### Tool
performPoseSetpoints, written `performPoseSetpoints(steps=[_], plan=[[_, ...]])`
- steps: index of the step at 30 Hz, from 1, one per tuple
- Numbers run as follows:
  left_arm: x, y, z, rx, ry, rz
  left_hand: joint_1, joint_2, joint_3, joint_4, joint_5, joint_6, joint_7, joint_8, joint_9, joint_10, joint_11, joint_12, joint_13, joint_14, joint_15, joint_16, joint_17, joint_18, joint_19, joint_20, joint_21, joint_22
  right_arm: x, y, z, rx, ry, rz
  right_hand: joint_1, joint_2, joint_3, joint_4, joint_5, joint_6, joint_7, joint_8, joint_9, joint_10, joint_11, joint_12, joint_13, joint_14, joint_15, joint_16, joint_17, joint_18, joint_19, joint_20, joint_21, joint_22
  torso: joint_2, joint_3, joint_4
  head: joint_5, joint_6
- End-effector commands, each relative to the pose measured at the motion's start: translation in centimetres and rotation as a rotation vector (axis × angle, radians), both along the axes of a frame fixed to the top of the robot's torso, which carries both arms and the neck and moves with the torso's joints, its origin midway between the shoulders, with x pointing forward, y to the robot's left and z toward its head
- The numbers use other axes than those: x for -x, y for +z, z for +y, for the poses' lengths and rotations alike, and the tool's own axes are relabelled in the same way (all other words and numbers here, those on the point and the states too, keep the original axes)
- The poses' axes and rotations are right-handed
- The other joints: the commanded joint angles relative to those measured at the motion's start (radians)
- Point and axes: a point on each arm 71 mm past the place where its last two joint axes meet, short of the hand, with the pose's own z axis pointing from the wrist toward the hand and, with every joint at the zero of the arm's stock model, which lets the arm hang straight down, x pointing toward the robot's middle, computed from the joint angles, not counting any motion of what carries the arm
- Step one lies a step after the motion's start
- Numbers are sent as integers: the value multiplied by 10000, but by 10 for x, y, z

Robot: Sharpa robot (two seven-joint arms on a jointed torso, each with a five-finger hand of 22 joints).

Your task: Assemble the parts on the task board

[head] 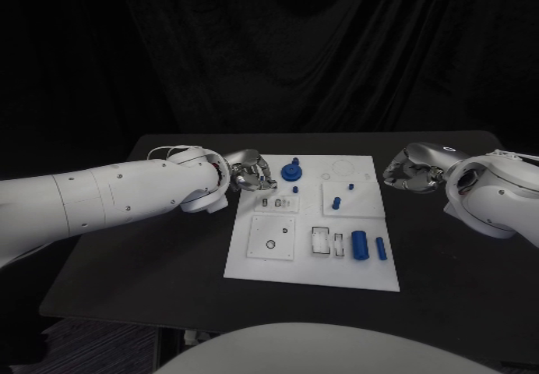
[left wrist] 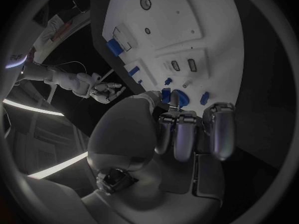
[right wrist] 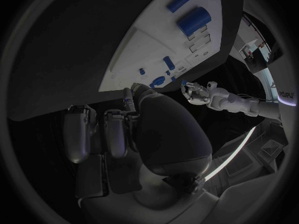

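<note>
Black table [head: 135,257], task board [head: 253,269] lying flat at its middle, a white plate running from lower centre of the head view up to centre.

Nearest edge of the board: bare white strip. Just above it, lower-middle of the frame, a square raised panel [head: 272,237] with a small dark ring on it. To its right, a row: two dark-outlined slots [head: 322,238], then a large blue cylinder [head: 360,244] lying on its side, then a thinner blue rod [head: 381,248] just beside it, near the board's right edge.

Middle band: small panel with two short slots [head: 277,203] left of centre; to the right a square panel carrying a short blue peg [head: 336,203] and a smaller blue bit [head: 350,186] above it.

Far band: blue round part with a post [head: 292,171] standing near the board's upper left; a tiny blue piece [head: 295,188] just below it. Faint ring outline [head: 341,165] at the upper right of the board.

Left robot hand [head: 251,174] at centre-left of the frame, at the board's far left edge, just beside the blue round part. Fingers curled in; the wrist view shows them [left wrist: 184,134] bent over the palm, a small blue piece seen between them. Contact with the blue round part — cannot tell.

Right robot hand [head: 409,176] at centre-right, off the board's right edge, over bare table. Fingers curled [right wrist: 81,132], holding nothing visible.
</note>
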Motion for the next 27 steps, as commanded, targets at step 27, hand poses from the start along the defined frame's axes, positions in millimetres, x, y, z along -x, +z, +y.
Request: performPoseSetpoints(steps=[27], plan=[[1,-11,-37,-2196,231,2030,-246,-225,90,-544,370,926,-814,-319,185,1040,-172,26,2632,1056,-206,26,2633,-67,160,-178,-22,1233,0,-3,2,169,-55,298,86,15,84,-23,63,50,30,-42,-13,210,53,-94,1721,800,75,-93,1896,167,315,52,-150,2089,27,-41,41,-63,1]])
